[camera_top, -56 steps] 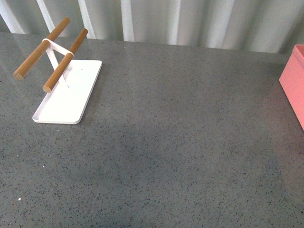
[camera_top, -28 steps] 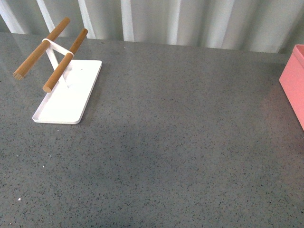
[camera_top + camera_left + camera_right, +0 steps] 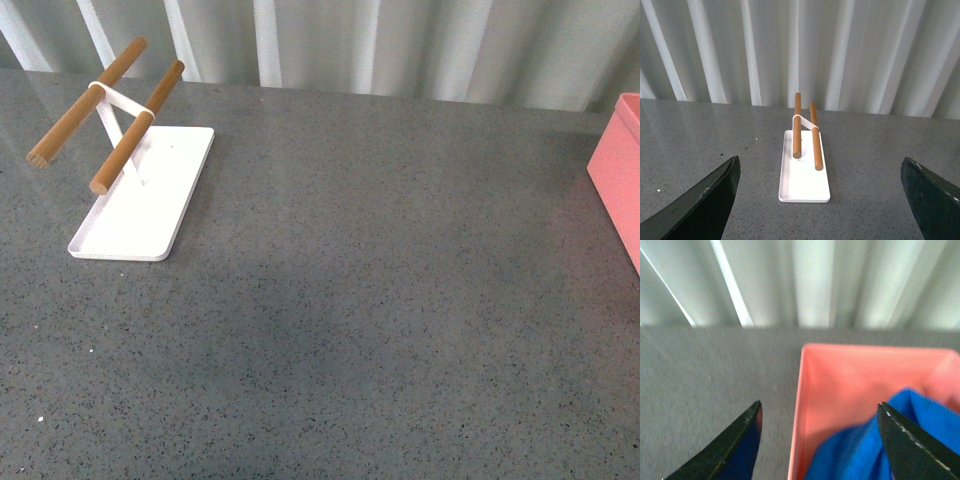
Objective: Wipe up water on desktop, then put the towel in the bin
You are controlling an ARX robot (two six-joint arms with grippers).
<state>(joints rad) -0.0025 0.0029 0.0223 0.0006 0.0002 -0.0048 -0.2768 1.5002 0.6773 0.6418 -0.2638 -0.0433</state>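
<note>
Speckled grey desk [image 3: 380,300] shows no standing water, towel [image 3: 880,440] lies inside bin [image 3: 840,375], left end effector spread wide and empty, right one only partly open; task judged essentially complete

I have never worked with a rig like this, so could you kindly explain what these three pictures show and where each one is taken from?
This is a robot with two arms, each ending in a two-fingered gripper. The front picture comes from a camera on its body and shows the speckled grey desktop, a white tray with two wooden rods and one edge of the pink bin; neither arm appears there. The other two come from cameras on the wrists. The left gripper is open and empty, facing the tray. The right gripper is also open, above the bin, with the blue towel lying inside. That picture is blurred, so whether a finger touches the towel is unclear.
</note>
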